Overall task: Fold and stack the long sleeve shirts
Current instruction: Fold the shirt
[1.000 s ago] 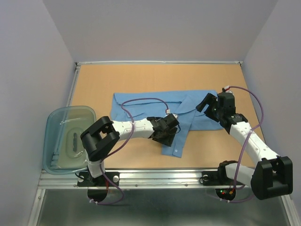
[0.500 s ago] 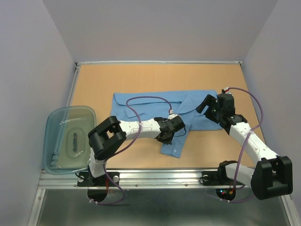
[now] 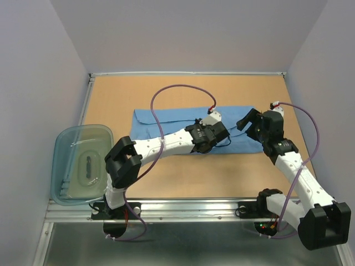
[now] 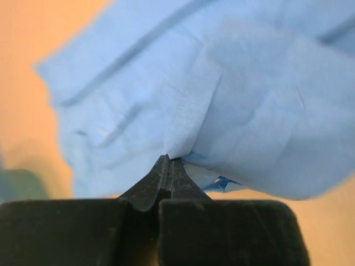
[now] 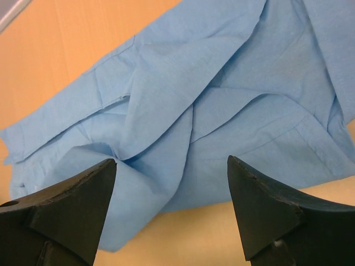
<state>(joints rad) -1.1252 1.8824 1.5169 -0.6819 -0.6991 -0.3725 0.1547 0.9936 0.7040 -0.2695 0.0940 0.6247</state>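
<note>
Left tool (image 4: 168, 160) pinches shirt (image 4: 249, 105) fold; right tool (image 5: 172, 160) spread.

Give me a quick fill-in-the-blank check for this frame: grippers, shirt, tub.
The left gripper is ____ on a fold of the light blue shirt.
The right gripper hangs over the shirt, jaws ____.
The clear plastic tub sits on the ____ arm's side.
Missing words: shut; open; left.

Even, soft light; left wrist view blurred.
</note>
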